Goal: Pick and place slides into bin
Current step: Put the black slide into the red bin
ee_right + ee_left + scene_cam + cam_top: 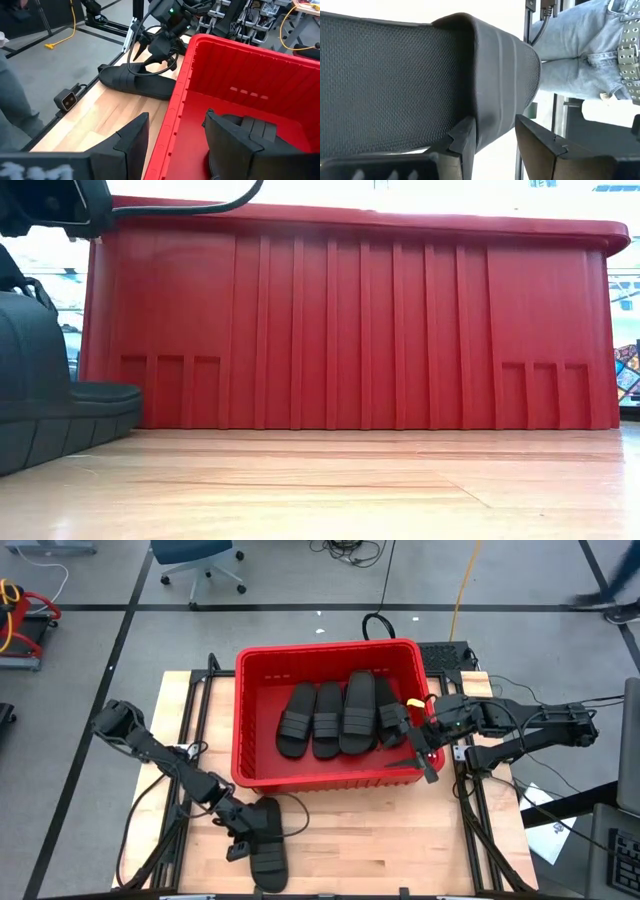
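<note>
High view: my left hand hovers at the last slide's strap on the worktop; my right hand hangs open over the bin rim.

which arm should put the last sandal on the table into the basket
Left. Its hand is already at the sandal on the table in front of the red basket, fingers astride its strap. The right hand is over the basket's far right rim.

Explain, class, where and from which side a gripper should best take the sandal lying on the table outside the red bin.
Probably the wide strap of the sandal, from above: it arches over the flat sole, giving a raised band to clamp. The left gripper is at that strap.
</note>
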